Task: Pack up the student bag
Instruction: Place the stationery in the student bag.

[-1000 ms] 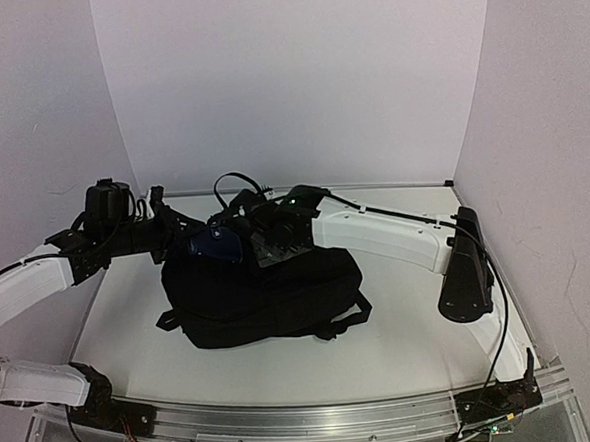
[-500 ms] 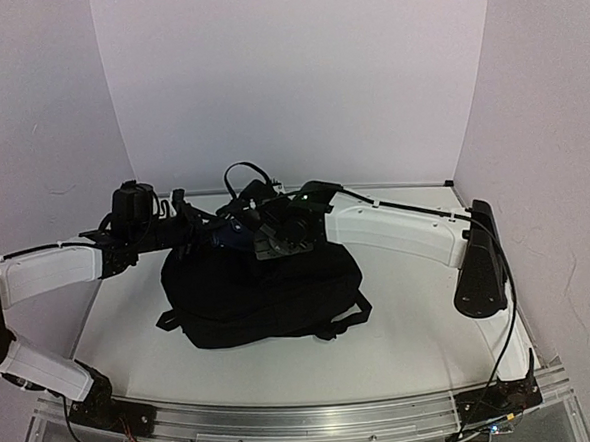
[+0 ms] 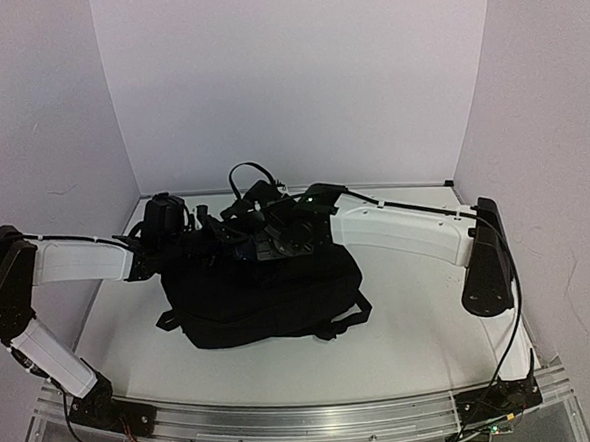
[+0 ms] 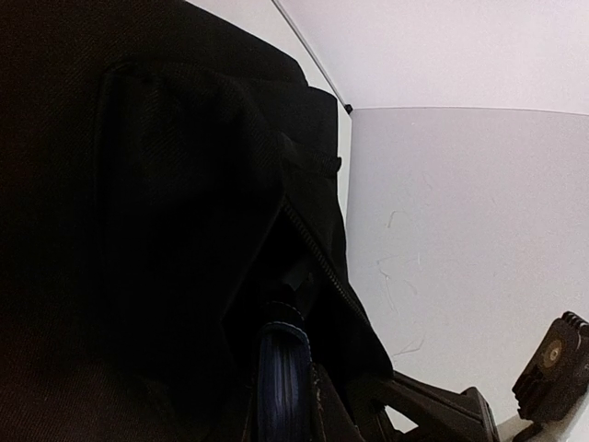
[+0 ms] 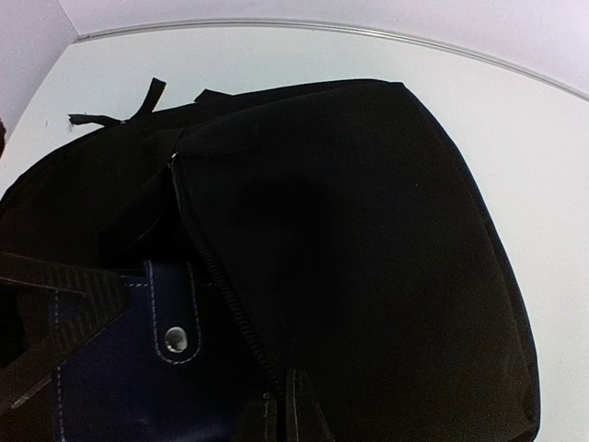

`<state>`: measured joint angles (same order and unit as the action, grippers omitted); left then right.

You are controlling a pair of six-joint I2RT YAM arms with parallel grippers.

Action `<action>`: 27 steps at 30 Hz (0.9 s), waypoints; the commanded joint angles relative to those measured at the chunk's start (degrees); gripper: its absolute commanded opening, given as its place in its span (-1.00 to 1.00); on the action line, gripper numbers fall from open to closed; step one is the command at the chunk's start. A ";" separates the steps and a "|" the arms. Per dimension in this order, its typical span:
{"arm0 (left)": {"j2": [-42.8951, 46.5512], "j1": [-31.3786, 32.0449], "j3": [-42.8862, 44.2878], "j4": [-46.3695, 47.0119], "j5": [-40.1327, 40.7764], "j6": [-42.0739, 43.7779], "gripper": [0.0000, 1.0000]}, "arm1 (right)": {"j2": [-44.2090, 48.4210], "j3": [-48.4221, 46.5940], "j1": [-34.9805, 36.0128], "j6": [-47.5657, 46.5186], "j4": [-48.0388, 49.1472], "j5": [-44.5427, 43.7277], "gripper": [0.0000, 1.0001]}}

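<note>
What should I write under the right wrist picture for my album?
A navy blue book with a silver snap, partly inside the unzipped black student bag on a white table.

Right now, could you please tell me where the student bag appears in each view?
Top external: student bag at the table's centre.
Left wrist: the bag fills the left half.
Right wrist: the bag fills most of the frame.
Shared landmark, wrist views only: zipper beside dark blue book.

You are looking at a white table (image 3: 412,334). Pale walls (image 3: 296,81) close it in, and a metal rail (image 3: 307,421) runs along its near edge.
</note>
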<state>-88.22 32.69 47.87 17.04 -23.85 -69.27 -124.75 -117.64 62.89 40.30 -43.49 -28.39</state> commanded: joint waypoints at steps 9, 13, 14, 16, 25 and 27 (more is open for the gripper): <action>-9.91 3.02 6.29 15.71 2.86 -0.37 -1.00 | 8.46 6.50 -0.45 2.27 7.71 1.96 -1.00; -13.35 4.21 8.89 14.05 2.63 2.24 -1.00 | 8.81 7.03 -0.52 2.44 8.08 1.75 -1.00; -13.65 4.23 8.94 13.43 2.79 3.12 -0.99 | 8.99 7.24 -0.52 2.50 8.18 1.63 -1.00; -12.70 4.23 9.26 9.54 4.24 5.93 -0.86 | 9.51 7.74 -0.50 2.45 8.32 1.37 -1.00; -4.83 4.23 11.36 -8.44 6.41 16.54 -0.36 | 11.75 10.36 -0.93 2.57 8.85 0.18 -1.00; -4.70 4.28 10.75 -7.10 3.39 15.64 -0.38 | 11.88 10.72 -1.05 2.59 8.97 0.15 -1.00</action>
<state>-96.05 36.82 57.36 13.46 -18.26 -56.93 -117.53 -107.02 61.18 42.06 -37.38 -27.45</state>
